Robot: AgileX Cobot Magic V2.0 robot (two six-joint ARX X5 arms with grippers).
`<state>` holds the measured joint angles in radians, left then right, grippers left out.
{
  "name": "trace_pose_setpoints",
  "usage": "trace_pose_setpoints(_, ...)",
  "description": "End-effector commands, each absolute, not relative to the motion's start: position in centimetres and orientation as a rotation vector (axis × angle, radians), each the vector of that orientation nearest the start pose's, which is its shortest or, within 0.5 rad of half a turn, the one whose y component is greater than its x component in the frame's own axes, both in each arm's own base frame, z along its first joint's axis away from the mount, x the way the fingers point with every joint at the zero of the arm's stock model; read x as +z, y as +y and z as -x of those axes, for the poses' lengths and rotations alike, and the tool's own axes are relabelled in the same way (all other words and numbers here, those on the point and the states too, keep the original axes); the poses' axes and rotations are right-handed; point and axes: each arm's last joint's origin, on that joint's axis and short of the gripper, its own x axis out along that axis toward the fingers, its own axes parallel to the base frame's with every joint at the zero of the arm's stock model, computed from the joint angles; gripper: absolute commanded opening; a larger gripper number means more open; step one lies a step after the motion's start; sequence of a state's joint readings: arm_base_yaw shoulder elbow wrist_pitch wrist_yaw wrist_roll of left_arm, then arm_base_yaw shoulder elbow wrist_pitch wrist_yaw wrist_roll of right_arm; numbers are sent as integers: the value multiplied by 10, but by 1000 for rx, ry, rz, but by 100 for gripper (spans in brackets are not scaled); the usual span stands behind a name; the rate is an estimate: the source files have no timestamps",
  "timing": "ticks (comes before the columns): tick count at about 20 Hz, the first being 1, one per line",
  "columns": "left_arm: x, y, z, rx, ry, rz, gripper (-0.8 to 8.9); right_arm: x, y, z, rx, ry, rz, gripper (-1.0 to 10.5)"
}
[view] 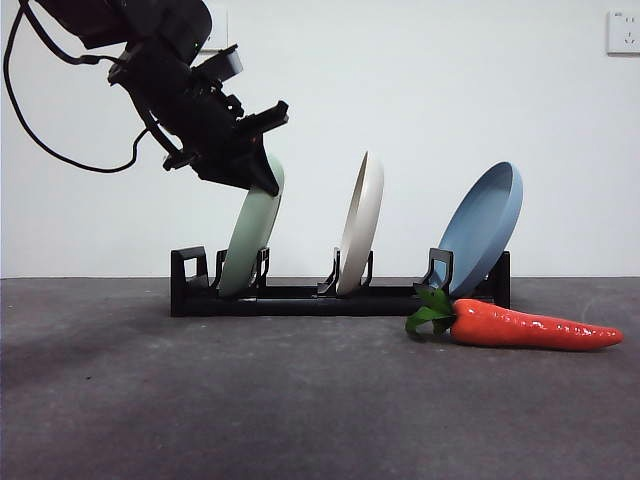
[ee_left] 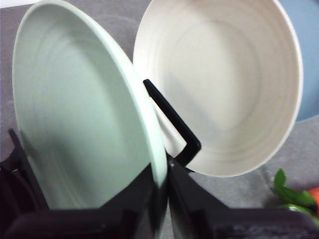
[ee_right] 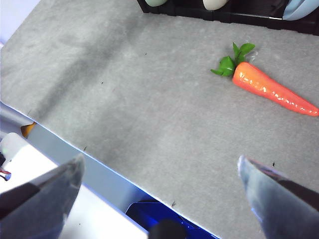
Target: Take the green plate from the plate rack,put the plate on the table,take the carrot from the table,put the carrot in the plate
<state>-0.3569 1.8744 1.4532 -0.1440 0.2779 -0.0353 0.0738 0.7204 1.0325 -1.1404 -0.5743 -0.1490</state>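
The green plate (view: pixel 250 235) stands tilted in the left slot of the black plate rack (view: pixel 300 298). My left gripper (view: pixel 262 175) comes down from the upper left onto the plate's top edge. In the left wrist view, the rim of the green plate (ee_left: pixel 84 114) runs between the two jaws of the left gripper (ee_left: pixel 160 199), which are shut on it. The carrot (view: pixel 530 327) lies on the table (view: pixel 200 400) in front of the rack's right end, leaves pointing left. My right gripper (ee_right: pixel 159 184) hangs open over the table's near edge, well short of the carrot (ee_right: pixel 274 89).
A cream-white plate (view: pixel 360 225) stands in the rack's middle slot, close beside the green one. A blue plate (view: pixel 485 225) leans in the right slot, above the carrot's leaves. A white wall rises behind the rack.
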Motion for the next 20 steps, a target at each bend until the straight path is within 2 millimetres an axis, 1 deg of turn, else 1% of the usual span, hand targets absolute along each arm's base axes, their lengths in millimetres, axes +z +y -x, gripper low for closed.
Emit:
trace_pose_setpoints(1, 279, -158, -397, -648, 525, 21, -8, 343, 23, -97, 670, 763, -73, 659)
trace_pose_setpoints(4, 299, -159, -398, -655, 518, 22, -8, 343, 23, -97, 670, 763, -73, 659)
trace_pose_setpoints(7, 322, -158, -396, -656, 546, 21, -7, 343, 23, -97, 670, 763, -73, 659)
trace_pose_setpoints(9, 343, -156, -389, -661, 573, 5, -6, 343, 23, -97, 670, 763, -72, 659)
trace_pose_setpoints(11, 369, -155, -371, -685, 578, -48, -6, 343, 23, -97, 670, 763, -72, 659)
trace_pose_setpoints(13, 399, -153, -339, -723, 549, -125, -6, 343, 23, -97, 670, 762, -72, 659)
trace_pose_setpoints(15, 426, -153, -299, -748, 512, -207, -6, 343, 23, -99, 670, 769, -74, 659)
trace_pose_setpoints(16, 437, -153, -279, -737, 490, -266, -6, 342, 23, -99, 670, 770, -74, 659)
trace_pose_setpoints(17, 448, -154, -255, -714, 468, -356, -6, 343, 23, -99, 670, 769, -74, 659)
trace_pose_setpoints(19, 458, -159, -216, -698, 463, -492, -6, 343, 23, -99, 669, 769, -74, 659)
trace_pose_setpoints(20, 459, -164, -203, -696, 466, -546, -6, 343, 23, -99, 669, 769, -74, 659)
